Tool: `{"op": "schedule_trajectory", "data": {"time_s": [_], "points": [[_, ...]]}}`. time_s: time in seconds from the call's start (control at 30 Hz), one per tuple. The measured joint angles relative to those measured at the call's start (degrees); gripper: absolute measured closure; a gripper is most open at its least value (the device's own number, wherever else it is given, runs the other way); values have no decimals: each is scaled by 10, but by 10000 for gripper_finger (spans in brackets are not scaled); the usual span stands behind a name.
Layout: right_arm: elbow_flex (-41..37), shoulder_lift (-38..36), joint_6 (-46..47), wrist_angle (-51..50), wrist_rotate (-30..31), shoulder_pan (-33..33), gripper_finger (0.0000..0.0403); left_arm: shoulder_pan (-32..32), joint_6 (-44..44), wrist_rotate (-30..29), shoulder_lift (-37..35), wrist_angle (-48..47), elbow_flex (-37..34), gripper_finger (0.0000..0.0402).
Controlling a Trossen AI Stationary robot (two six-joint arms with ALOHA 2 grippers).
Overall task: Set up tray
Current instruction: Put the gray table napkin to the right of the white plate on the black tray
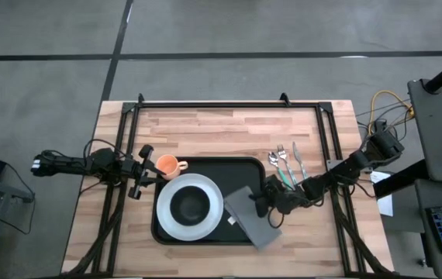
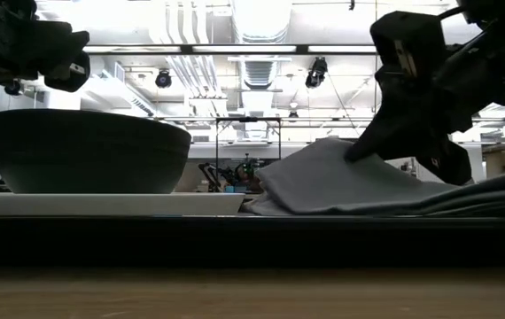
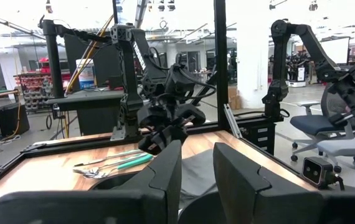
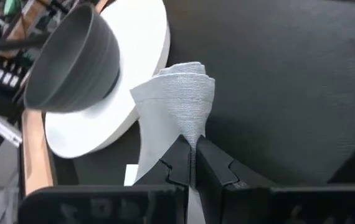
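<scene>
Step in hand, by judgement: placing the napkin [image 1: 250,215]. The right end effector [image 4: 191,163] is pinched tight on a fold of the grey woven cloth, which lies across the right edge of the tray [image 1: 240,167]. The tray, black and low-rimmed, sits at the counter's [image 1: 221,128] front centre, carrying a white plate [image 1: 208,215] and a dark matte bowl [image 1: 189,206].

Next move probably calls for flattening the cloth, then releasing it.

The left end effector [image 1: 145,172] hovers empty beside an orange cup [image 1: 167,164] at the tray's left far corner. Metal cutlery [image 1: 286,164] lies beside the tray's right edge.

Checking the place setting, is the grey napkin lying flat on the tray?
No. The right gripper's shut fingers pinch the napkin, bunching it above the tray.
</scene>
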Motion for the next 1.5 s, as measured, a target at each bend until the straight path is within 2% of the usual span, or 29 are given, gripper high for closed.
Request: {"op": "schedule_trajectory", "data": {"time_s": [0.23, 0.53, 0.8, 0.93, 1.03, 1.1, 1.23, 1.33, 1.5], "points": [[0, 19, 52, -1, 52, 7, 394, 0, 0, 0, 0, 0, 0, 327], [6, 97, 154, 2, 115, 8, 394, 0, 0, 0, 0, -2, 0, 327], [42, 135, 199, -11, 191, 10, 394, 0, 0, 0, 0, -26, 0, 327], [82, 137, 214, -20, 199, 9, 394, 0, 0, 0, 0, -27, 0, 327], [117, 146, 227, -81, 201, 10, 394, 0, 1, 0, 0, -31, 0, 327], [143, 149, 257, -158, 200, 10, 394, 0, 8, 0, 2, -30, 0, 327], [203, 168, 378, -361, 192, 17, 394, 0, 11, 0, 5, -30, 4, 327], [236, 185, 447, -462, 179, 22, 394, 0, 11, 0, 4, -30, 7, 327], [267, 214, 460, -483, 176, 20, 394, 0, 11, 0, 11, -29, 11, 327]]}}
